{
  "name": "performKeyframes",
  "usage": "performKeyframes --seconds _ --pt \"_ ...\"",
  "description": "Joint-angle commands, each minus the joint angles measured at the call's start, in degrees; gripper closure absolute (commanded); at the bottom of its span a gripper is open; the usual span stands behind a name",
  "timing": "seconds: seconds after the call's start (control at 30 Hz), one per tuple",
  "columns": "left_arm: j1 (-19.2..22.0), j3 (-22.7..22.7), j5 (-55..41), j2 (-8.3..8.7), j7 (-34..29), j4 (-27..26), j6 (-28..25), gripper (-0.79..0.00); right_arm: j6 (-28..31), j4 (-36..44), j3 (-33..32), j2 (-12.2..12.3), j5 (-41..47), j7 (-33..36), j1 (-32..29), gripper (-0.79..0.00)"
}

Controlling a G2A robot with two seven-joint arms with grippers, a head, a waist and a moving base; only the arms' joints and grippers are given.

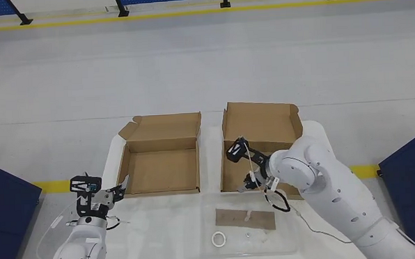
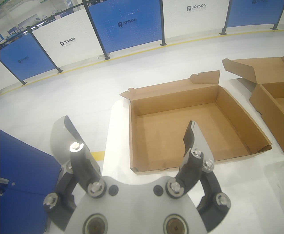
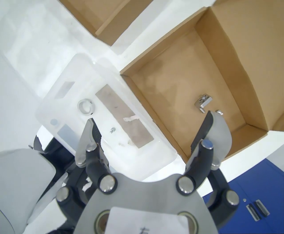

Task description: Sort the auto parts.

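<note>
Two open cardboard boxes stand side by side. The left box [image 1: 160,170] [image 2: 188,128] is empty. On the floor of the right box [image 1: 260,137] [image 3: 177,73] lie a small metal bracket [image 3: 203,102] and a tiny screw [image 3: 219,112]. A clear plastic tray [image 1: 282,246] [image 3: 66,73] in front of the boxes holds a white ring [image 1: 218,238] [image 3: 85,106] and a small metal clip [image 3: 112,130]. My right gripper [image 1: 251,180] [image 3: 150,117] hangs open and empty over the right box's near edge, beside the tray. My left gripper [image 1: 119,189] [image 2: 128,121] is open and empty, near the left box's front left corner.
A brown cardboard strip [image 1: 245,219] [image 3: 124,117] lies in the tray. Both box lids stand open at the far side. Blue cabinets [image 1: 8,201] [image 1: 411,169] flank the white table [image 1: 156,222]. Bare tabletop lies between my left gripper and the tray.
</note>
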State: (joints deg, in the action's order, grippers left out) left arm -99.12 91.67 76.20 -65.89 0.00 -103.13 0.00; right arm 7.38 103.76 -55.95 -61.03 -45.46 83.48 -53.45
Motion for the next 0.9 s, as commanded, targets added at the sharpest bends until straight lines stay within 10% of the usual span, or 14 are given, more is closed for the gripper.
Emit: performKeyframes --seconds 0.0,0.87 --pt "0.0 0.0 0.0 0.0 0.0 0.0 0.0 -0.785 -0.31 -0.04 -0.04 0.0 -0.09 -0.11 0.0 -0.785" --pt "0.0 0.0 0.0 0.0 0.0 0.0 0.0 -0.785 5.67 -2.11 16.96 0.74 5.49 4.52 7.28 -0.785"
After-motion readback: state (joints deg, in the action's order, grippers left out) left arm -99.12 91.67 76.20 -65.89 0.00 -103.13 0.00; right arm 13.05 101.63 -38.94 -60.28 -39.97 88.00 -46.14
